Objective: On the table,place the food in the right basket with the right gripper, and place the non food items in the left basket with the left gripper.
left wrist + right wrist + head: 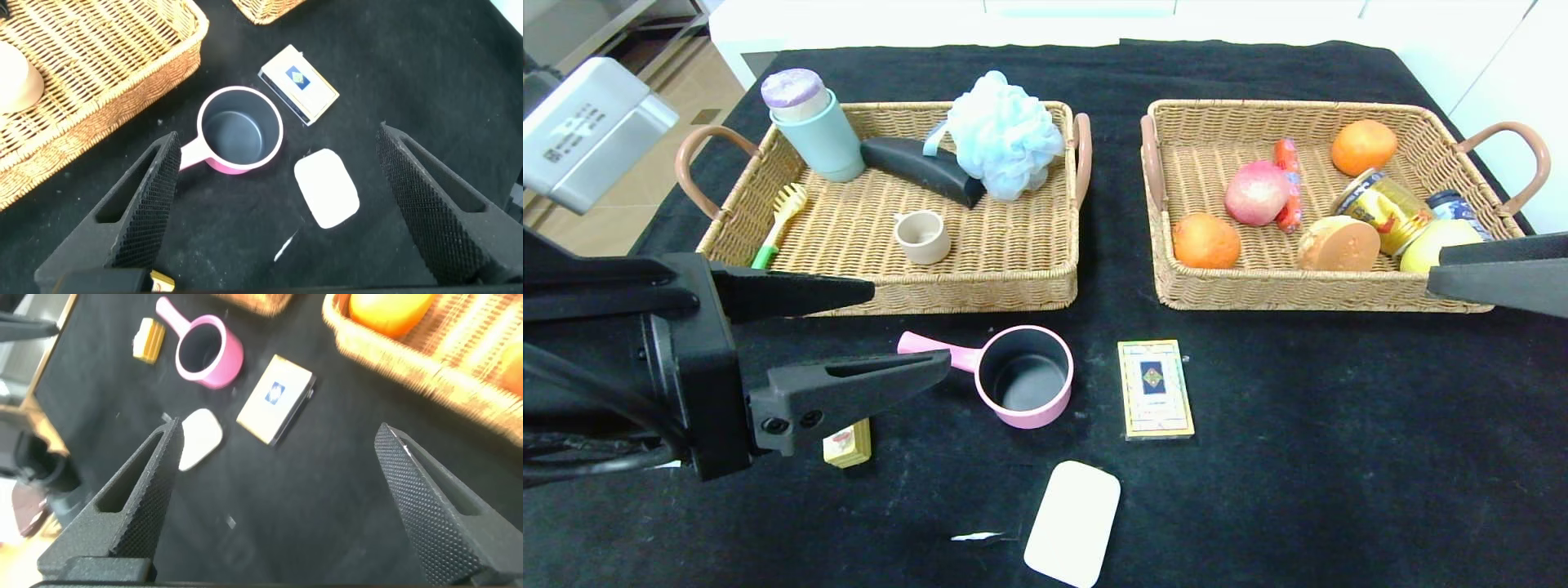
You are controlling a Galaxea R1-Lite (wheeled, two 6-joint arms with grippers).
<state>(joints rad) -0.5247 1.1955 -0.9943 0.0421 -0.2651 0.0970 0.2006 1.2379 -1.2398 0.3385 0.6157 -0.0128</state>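
While your left gripper [907, 331] hangs spread and empty, the pink saucepan [1023, 376] sits just beyond its fingertips, handle pointing back toward them; right gripper [1433, 269] is spread too.

Matt black cloth covers the table [1339, 449] — woven wicker baskets [980, 278], a smooth pink saucepan [1025, 377], a glossy card box [1156, 390].

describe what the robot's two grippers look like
Both are matte black. The left gripper has a blocky black wrist housing, dark cables trailing off it, and two long tapering fingers with cut-out slots. The right gripper has matching tapered fingers with finely textured inner pads.
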